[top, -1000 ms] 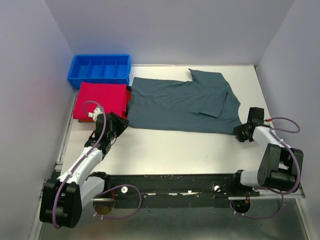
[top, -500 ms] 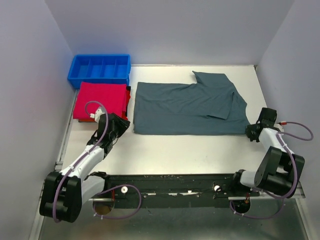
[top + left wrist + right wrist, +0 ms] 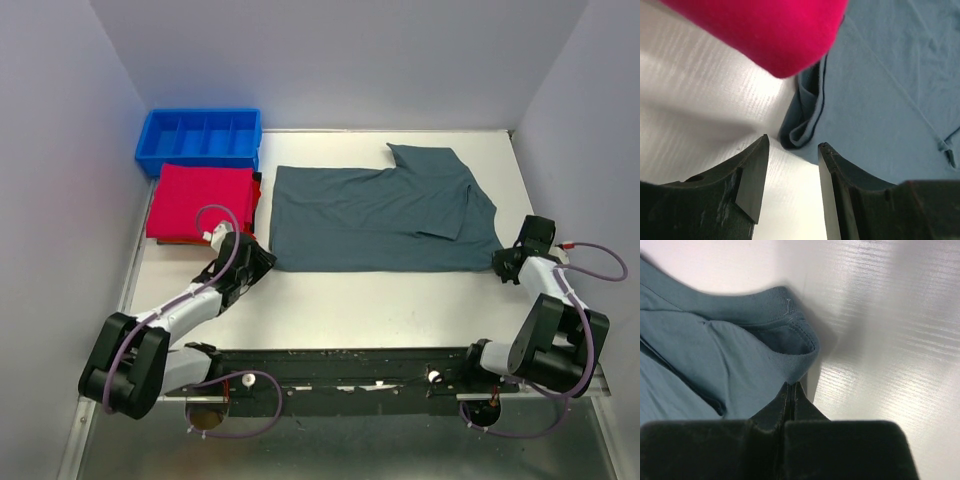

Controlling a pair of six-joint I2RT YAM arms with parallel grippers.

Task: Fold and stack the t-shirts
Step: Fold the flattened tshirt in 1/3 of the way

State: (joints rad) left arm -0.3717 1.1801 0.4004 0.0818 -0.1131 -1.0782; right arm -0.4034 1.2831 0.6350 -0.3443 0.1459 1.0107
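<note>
Right gripper (image 3: pixel 791 386) is clamped on the near right corner of the grey shirt (image 3: pixel 380 215), which is spread flat across the middle and right of the desk (image 3: pixel 380 300). Left gripper (image 3: pixel 790 167) is held parted, just short of the shirt's bunched near left corner. Only a thin pinch of hem is held, so it could be pulled free on lifting. The folded red shirt (image 3: pixel 200 200), at the left edge, could be snagged by the left jaws. Both forearms are stretched low, with the wrists tipped down.
</note>
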